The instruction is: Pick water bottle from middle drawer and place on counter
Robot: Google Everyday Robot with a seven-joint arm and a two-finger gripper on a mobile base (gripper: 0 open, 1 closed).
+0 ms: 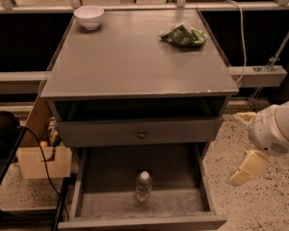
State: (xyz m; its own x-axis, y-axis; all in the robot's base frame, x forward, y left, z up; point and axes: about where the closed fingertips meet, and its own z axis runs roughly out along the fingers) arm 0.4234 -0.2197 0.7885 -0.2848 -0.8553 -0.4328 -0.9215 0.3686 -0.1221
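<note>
The water bottle (143, 186), clear with a white cap, stands upright near the front middle of the open middle drawer (106, 177), on its bare grey floor. The counter (135, 57) is the flat grey cabinet top above. My gripper (243, 169) hangs from the white arm at the right, outside the cabinet, at about the height of the drawer and to the right of its right side wall. It is well apart from the bottle and holds nothing I can see.
A white bowl (89, 16) sits at the counter's back left and a green bag (183, 35) at its back right. A closed drawer front with a knob (142, 134) is above the open drawer. A cardboard box (43, 160) and black cable are left of the cabinet.
</note>
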